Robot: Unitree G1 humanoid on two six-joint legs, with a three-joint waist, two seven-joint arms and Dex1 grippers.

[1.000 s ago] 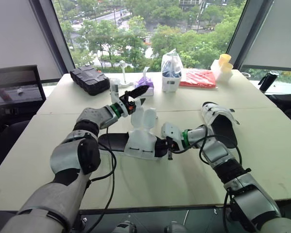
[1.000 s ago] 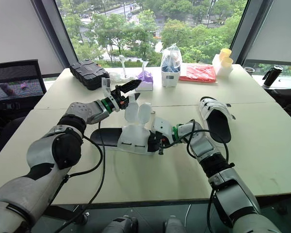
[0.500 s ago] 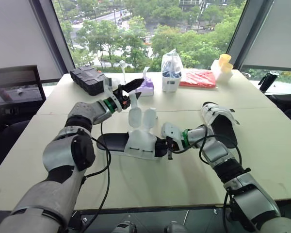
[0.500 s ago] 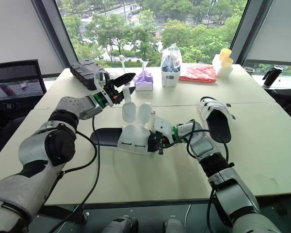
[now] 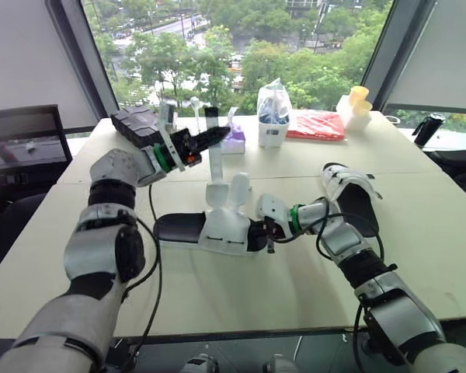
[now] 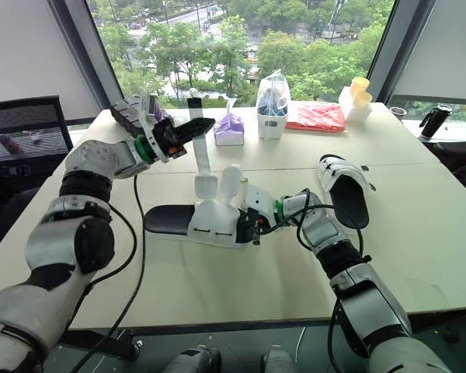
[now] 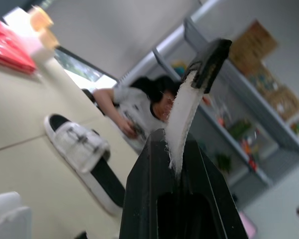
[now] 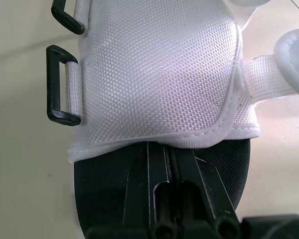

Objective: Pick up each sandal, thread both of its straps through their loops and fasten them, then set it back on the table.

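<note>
A white sandal with a black sole point(image 5: 217, 227) lies mid-table. My left gripper point(image 5: 216, 137) is shut on one of its white straps point(image 5: 215, 162), which is stretched upright from the sandal, its black tip point(image 7: 209, 62) sticking out past the fingers. The other strap point(image 5: 238, 190) stands loose beside it. My right gripper point(image 5: 266, 231) is shut on the sandal's black sole point(image 8: 189, 159), just under the white upper with its two black loops point(image 8: 57, 84). A second sandal point(image 5: 349, 190) lies flat to the right, apart from both grippers.
Along the table's far side stand a black case point(image 5: 142, 124), a purple tissue box point(image 5: 234, 138), a clear bag point(image 5: 274, 113), a red packet point(image 5: 318, 124) and yellow cups point(image 5: 359, 99). A person point(image 7: 134, 107) sits beyond the table.
My left gripper has shut on the strap and drawn it up and to the left, so it now stands taut. The right gripper has stayed on the sole.
</note>
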